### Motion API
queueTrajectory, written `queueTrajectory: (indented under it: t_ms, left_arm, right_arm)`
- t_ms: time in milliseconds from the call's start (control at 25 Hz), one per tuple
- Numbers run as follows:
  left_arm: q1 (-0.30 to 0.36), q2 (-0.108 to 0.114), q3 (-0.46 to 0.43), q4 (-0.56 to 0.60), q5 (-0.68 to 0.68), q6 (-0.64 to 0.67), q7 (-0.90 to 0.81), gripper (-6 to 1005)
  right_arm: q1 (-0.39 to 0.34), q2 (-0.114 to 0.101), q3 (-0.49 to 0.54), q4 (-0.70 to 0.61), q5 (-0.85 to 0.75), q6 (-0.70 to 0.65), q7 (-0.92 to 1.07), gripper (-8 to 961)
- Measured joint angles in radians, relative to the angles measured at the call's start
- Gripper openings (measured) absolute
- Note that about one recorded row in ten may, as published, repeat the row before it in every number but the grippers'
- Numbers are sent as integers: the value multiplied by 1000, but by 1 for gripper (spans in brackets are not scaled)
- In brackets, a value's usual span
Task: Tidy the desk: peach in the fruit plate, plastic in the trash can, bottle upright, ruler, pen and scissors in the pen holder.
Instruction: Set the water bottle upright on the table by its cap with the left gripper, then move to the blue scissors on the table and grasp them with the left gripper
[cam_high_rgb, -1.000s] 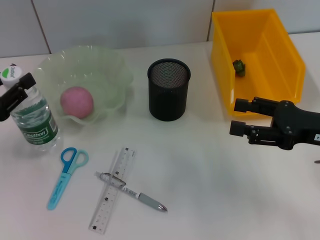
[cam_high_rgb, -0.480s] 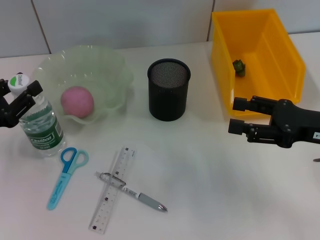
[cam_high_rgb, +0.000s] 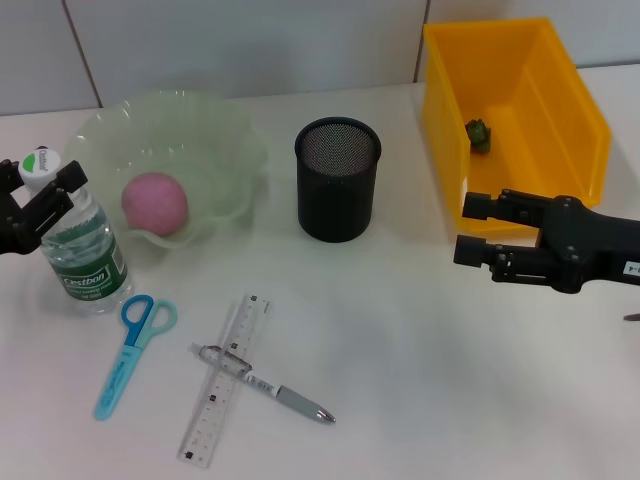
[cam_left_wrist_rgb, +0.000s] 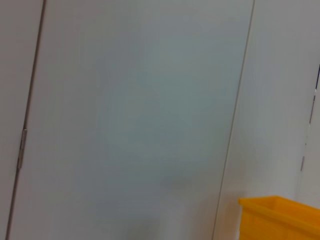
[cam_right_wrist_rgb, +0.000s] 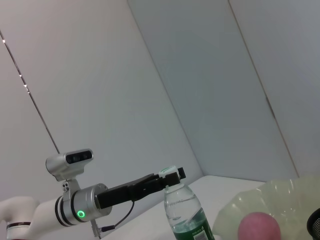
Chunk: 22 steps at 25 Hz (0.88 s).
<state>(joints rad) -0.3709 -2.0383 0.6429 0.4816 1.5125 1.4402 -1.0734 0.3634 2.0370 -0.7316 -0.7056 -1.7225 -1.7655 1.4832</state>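
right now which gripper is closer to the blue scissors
Left. The left gripper is at the bottle's neck, just above the scissors. The right gripper hangs far across the desk by the yellow bin.

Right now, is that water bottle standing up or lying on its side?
Upright: the water bottle stands on its base, white cap on top, with the left gripper around its neck.

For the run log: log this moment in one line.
left gripper: at neck of upright clear plastic water bottle | right gripper: open, idle by yellow bin | pink peach: in plate
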Motion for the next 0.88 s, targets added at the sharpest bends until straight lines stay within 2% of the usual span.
queueTrajectory:
  t_ms: [440,800,880]
  left_arm:
    - [2,1,0,-2,1,10,-15,499]
    - [9,14,0,5,2,59,-30,500]
    - [14,15,0,7,3,74,-30,558]
  right_arm:
    - [2,2,-1,0,0,1,6,810]
    - [2,2,-2,1,0,2,6,809]
    - [2,1,-2,1,0,2,6,809]
